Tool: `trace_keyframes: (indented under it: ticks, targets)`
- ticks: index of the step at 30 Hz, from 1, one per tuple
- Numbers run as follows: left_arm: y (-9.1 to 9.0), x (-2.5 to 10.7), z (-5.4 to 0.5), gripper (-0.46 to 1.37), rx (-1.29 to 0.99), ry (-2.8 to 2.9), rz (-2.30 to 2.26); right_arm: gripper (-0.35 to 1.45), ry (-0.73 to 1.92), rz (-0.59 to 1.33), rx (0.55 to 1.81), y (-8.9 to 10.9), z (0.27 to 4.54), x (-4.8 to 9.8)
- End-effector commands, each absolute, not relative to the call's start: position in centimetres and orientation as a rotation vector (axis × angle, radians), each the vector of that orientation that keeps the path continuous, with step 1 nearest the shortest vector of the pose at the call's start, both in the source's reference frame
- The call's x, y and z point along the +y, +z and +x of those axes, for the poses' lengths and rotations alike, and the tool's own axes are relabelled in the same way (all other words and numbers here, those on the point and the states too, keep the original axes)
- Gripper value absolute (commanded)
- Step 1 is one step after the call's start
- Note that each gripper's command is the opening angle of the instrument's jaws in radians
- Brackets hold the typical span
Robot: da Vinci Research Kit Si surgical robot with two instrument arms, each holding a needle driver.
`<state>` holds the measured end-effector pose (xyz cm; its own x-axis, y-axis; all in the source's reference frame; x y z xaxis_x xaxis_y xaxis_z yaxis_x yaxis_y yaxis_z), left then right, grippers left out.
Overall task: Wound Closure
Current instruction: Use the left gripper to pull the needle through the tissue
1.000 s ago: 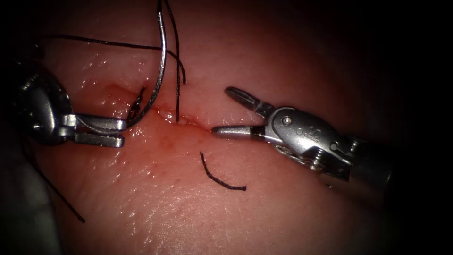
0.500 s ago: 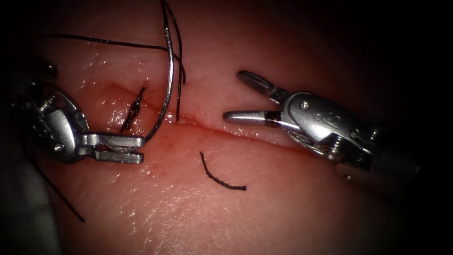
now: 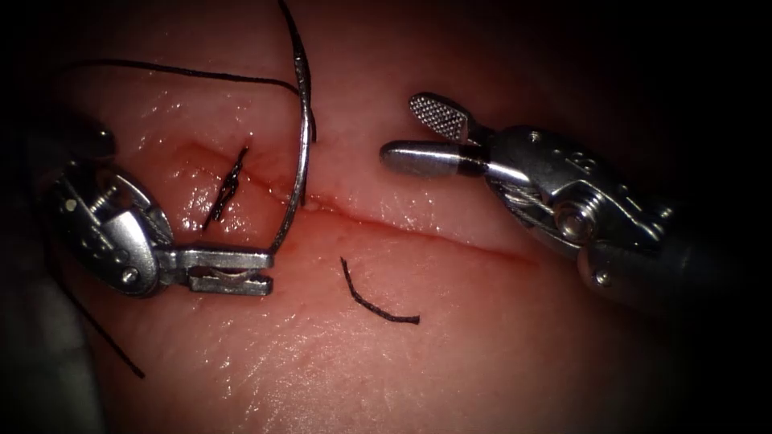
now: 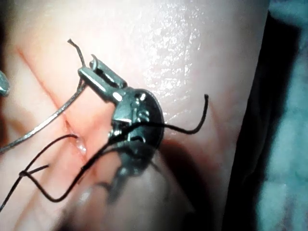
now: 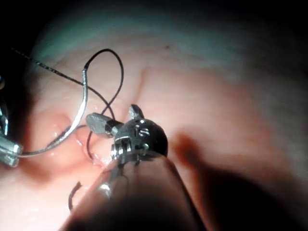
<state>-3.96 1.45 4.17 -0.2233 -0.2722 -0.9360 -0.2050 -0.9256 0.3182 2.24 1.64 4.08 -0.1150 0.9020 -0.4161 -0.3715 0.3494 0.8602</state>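
On the glistening tissue (image 3: 450,345), the left tool (image 3: 261,272) clamps the needle (image 3: 301,153), rising toward twelve o'clock; the right tool (image 3: 418,137) gapes empty at three o'clock.

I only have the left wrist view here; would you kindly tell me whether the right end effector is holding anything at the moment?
Observer: No. In the endoscope view the right end effector is open and empty, just beyond the cut, right of the needle.
Operator: Thank you. Where does the needle run past my frame?
Observer: From the left end effector, which grips one end, it arcs up free of the tissue to where the thread joins.
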Motion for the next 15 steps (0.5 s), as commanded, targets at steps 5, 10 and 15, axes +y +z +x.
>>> trace_keyframes:
  ticks: [5, 10, 15]
  targets:
    - [4.16, 1.43, -4.03, -0.35, -0.601, -2.342, 1.896, 1.13, 1.227, 0.594, 1.240, 4.06, 2.29, 1.64]
    - [4.16, 1.43, -4.02, -0.35, -0.601, -2.342, 1.897, 1.12, 1.238, 0.601, 1.238, 4.06, 2.30, 1.63]
    - [4.16, 1.43, -4.02, -0.35, -0.601, -2.342, 1.896, 1.12, 1.238, 0.600, 1.238, 4.06, 2.31, 1.62]
